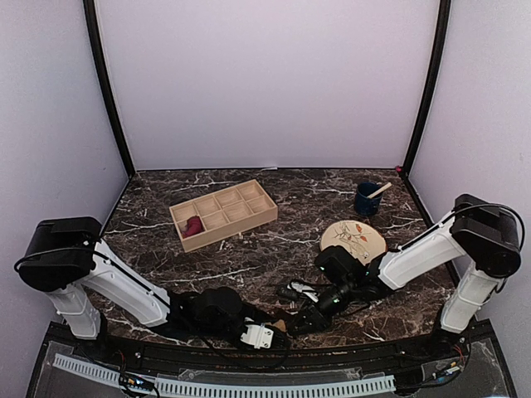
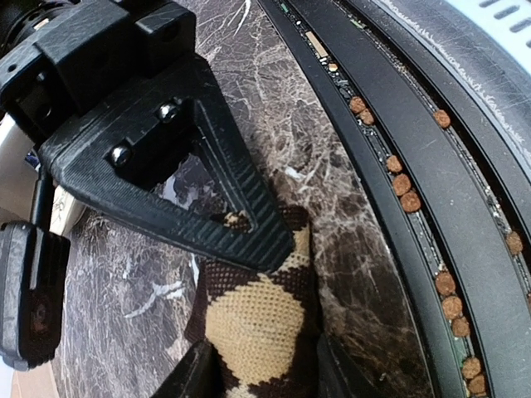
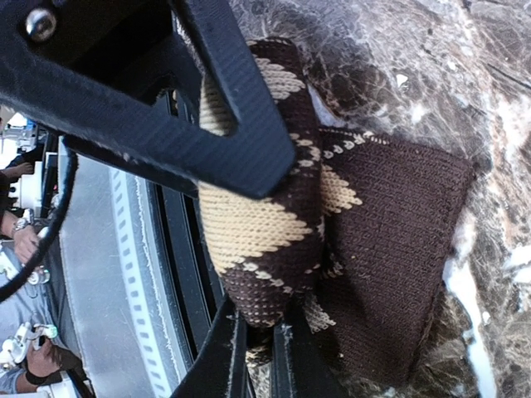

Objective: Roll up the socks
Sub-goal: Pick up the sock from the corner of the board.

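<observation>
Dark marble table (image 1: 249, 257), wooden compartment tray (image 1: 232, 230), blue cup (image 1: 365, 203), pale round patterned plate (image 1: 353, 240)

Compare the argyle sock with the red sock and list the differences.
The argyle sock is brown with tan diamonds; the red sock is maroon. The argyle sock lies at the table's near edge; the red sock sits in a wooden tray compartment. The right gripper pinches the argyle sock; nothing touches the red sock. Both look bunched.
</observation>
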{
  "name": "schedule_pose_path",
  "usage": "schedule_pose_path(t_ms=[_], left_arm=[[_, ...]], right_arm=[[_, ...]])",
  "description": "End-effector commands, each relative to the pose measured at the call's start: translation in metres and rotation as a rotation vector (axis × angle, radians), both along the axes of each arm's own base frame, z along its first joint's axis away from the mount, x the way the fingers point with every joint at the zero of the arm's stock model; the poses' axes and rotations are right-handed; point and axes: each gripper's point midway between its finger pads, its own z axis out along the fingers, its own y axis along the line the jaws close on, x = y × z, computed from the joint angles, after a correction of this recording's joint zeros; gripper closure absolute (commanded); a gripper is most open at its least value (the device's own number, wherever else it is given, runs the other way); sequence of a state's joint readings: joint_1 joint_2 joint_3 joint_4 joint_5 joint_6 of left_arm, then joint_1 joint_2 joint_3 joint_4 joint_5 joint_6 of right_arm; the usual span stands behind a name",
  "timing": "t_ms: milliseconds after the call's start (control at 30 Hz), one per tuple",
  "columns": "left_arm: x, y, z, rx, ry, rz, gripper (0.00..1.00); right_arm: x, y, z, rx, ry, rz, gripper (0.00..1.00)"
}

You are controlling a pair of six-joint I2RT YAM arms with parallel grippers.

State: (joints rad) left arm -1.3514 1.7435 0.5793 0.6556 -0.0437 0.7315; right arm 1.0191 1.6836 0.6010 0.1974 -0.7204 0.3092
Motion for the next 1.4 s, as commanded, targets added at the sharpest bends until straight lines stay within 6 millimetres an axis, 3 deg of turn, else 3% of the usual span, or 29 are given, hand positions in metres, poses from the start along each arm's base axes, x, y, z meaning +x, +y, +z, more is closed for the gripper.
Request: schedule_pose_path(t_ms=[0,500,933,1100,1267,1367], left_arm=[[-0.002,-0.003,-0.009,0.043,-0.015,-0.029,0.57],[0.006,-0.003,-0.029,0.124,-0.064,-0.023,0.6],[-0.006,0.005,-0.052,0.274,0.079,-0.068,0.82],[-0.005,0.008,-0.049,0.314,0.175,-0.072,0.89],[0.0,0.007,-0.041,0.331,0.29,-0.06,0.92],[0.003,0.008,-0.036,0.339,0.347,-0.048,0.93]], right_arm=[[-0.003,-0.002,0.0,0.002,0.063,0.022,1.0],[-0.007,-0.002,-0.002,0.016,0.152,0.061,1.0],[-0.001,-0.006,-0.005,-0.017,0.142,0.046,0.99],[0.013,-0.013,-0.009,-0.08,0.049,-0.012,0.74],[0.024,-0.017,-0.003,-0.086,-0.026,-0.07,0.61],[0.028,-0.021,0.001,-0.091,-0.061,-0.093,0.59]])
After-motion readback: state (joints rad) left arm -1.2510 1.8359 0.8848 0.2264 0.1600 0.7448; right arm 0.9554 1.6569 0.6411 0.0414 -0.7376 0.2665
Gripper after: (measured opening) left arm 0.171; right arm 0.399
